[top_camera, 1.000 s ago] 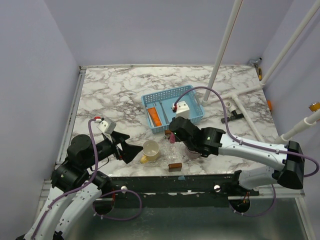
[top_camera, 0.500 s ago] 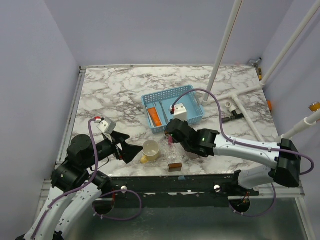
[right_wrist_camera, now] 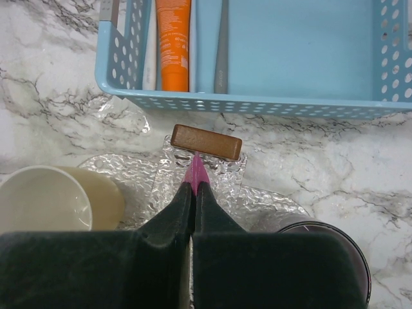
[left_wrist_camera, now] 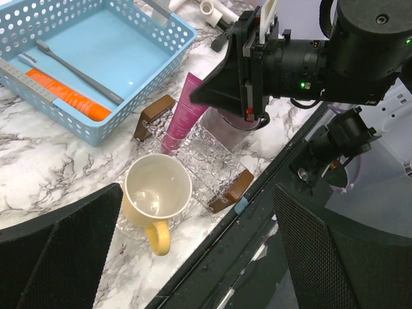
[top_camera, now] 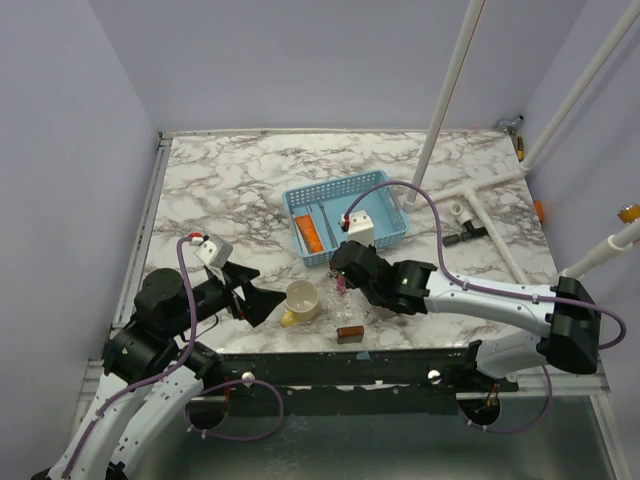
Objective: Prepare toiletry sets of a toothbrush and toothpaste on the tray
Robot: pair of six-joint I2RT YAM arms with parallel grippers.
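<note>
In the basket (right_wrist_camera: 257, 106) ahead of the right hand (right_wrist_camera: 194, 188): orange toothpaste (right_wrist_camera: 174, 45) beside the toothbrush (right_wrist_camera: 221, 45). Right hand pinched shut on the pink toothpaste (right_wrist_camera: 194, 170), tip poking past its fingertips, probably bound for the tray. Idle left hand (top_camera: 258, 297) spread wide.

Your marble tabletop (right_wrist_camera: 51, 77), rel. to the R gripper (right_wrist_camera: 194, 188): blue mesh basket (right_wrist_camera: 244, 106) just ahead, brown block (right_wrist_camera: 206, 142) at its tip on clear crinkled plastic (right_wrist_camera: 129, 164), yellow mug (right_wrist_camera: 96, 199) left, purple-grey mug (left_wrist_camera: 222, 132) close right.
</note>
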